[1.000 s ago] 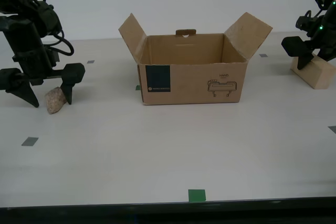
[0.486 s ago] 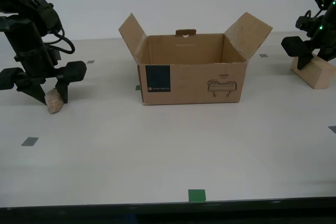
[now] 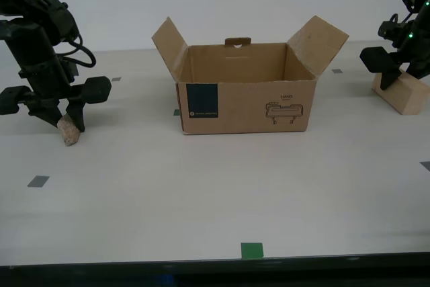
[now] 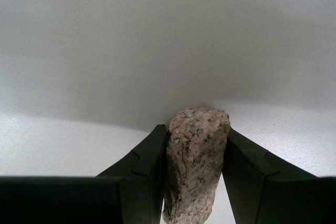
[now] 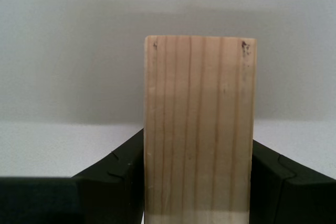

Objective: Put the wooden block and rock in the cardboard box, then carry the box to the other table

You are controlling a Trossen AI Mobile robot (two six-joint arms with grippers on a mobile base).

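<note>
The rock (image 3: 69,130) lies on the worktop (image 3: 215,193) at the middle left of the exterior view, clamped between the fingers of my second gripper (image 3: 62,124); the second wrist view shows both pads pressed against its sides (image 4: 195,161). The cardboard box (image 3: 245,92) stands open at upper centre, flaps spread, well apart from the rock. At the right edge, the wooden block (image 3: 405,92) rests on the worktop, grasped by my first gripper (image 3: 390,75), whose pads flank it (image 5: 199,129).
</note>
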